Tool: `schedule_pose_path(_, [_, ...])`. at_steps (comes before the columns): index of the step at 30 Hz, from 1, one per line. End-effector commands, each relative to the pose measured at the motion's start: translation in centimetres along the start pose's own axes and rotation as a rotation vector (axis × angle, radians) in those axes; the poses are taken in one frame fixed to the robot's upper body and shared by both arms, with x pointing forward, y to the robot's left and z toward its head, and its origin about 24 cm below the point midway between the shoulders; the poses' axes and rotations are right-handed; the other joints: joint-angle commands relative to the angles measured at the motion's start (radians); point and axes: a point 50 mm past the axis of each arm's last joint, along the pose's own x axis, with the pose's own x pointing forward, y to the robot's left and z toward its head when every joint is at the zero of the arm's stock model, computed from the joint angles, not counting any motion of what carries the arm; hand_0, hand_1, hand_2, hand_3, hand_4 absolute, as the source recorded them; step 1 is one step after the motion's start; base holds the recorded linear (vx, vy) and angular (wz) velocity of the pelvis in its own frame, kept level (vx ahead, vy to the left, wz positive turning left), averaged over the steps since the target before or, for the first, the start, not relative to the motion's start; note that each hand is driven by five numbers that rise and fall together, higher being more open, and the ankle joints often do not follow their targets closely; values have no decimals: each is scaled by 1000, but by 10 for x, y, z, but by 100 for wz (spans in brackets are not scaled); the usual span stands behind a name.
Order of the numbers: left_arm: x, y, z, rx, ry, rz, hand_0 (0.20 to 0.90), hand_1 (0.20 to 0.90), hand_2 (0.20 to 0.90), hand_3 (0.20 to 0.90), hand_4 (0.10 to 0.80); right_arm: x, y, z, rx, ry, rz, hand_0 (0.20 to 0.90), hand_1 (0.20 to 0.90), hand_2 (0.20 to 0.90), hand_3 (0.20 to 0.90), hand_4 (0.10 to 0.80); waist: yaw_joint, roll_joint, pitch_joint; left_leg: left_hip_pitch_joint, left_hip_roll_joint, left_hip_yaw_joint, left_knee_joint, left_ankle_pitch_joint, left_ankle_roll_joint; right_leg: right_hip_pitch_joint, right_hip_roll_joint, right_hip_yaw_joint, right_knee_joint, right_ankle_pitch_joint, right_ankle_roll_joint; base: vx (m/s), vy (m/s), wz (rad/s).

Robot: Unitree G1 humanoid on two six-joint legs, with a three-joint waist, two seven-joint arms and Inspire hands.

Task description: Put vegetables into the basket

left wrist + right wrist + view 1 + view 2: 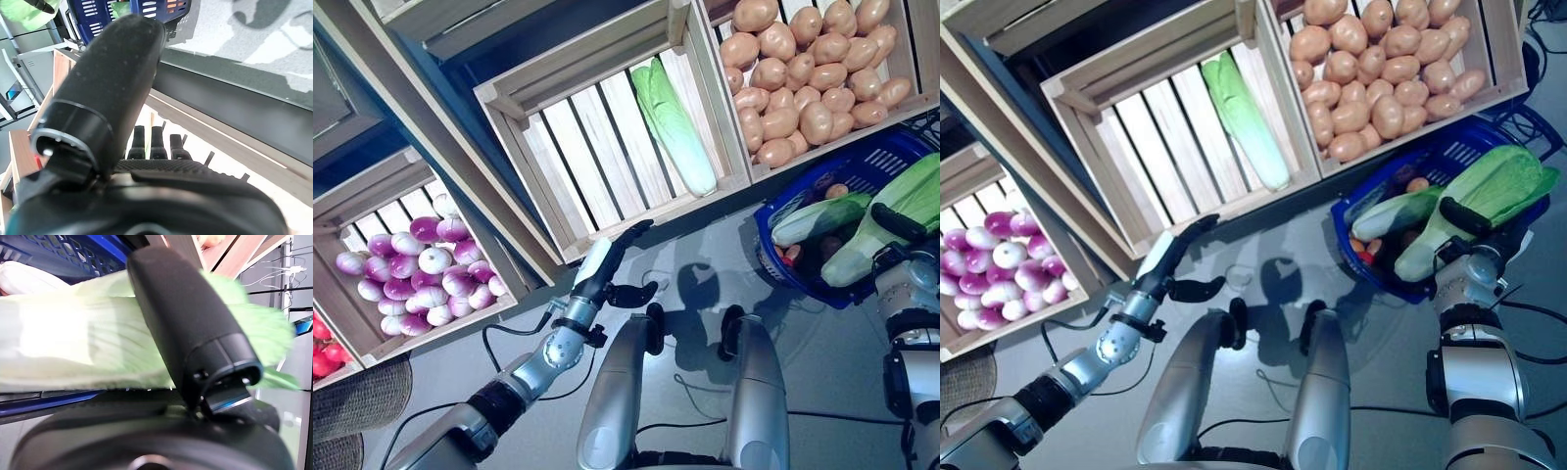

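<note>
Blue basket (867,171) holds cabbages (818,217), one being released by right hand (1474,238).

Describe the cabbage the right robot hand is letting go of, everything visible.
The napa cabbage is long, with a pale whitish stalk end and green ruffled leaves at the other end; it looks like a plastic replica. The right robot hand is letting go of it, thumb curled across its middle. It lies slanted over the rim of the blue basket, stalk end down inside, leafy end sticking out past the rim. A second similar cabbage lies beside it in the basket, apparently touching.
</note>
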Motion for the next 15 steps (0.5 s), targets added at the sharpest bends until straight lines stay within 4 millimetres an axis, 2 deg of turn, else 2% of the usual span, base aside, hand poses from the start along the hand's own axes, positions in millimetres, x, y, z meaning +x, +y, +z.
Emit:
schedule_pose_path(1, [7,23,35,-40,-213,149,900,900,900,900,800,12,-15,68,21,-191,24,900,900,900,900,800,7,-3,-21,72,-9,25,75,-87,-2,136,19,-51,-5,28,-77,31,-9,-1])
schedule_pose_path(7, [14,39,45,35,-254,192,900,900,900,900,800,12,-20,67,14,-202,30,900,900,900,900,800,8,-10,-22,106,2,21,55,-66,-6,171,18,-53,-27,37,-77,35,-22,-2])
schedule_pose_path(9, [18,47,49,72,-268,200,900,900,900,900,800,7,-3,74,145,-235,190,900,900,900,900,800,7,-14,-23,118,4,21,46,-56,-9,185,19,-53,-38,40,-78,36,-18,-1])
schedule_pose_path(10, [18,49,49,74,-267,201,900,900,900,900,800,7,-2,73,145,-237,196,900,900,900,900,800,6,-15,-24,122,5,22,42,-54,-10,188,19,-54,-40,40,-78,41,-11,-1])
schedule_pose_path(13, [23,59,48,94,-246,201,900,900,900,900,800,4,-1,63,-82,-257,180,900,900,900,900,800,4,-24,-30,135,14,22,35,-48,-12,202,18,-55,-50,44,-75,46,-10,-1])
schedule_pose_path(15, [23,61,47,122,-236,194,900,900,900,900,800,6,-4,63,-113,-231,191,900,900,900,900,800,6,-35,-34,149,19,17,27,-47,-10,218,19,-55,-61,47,-77,70,-29,1])
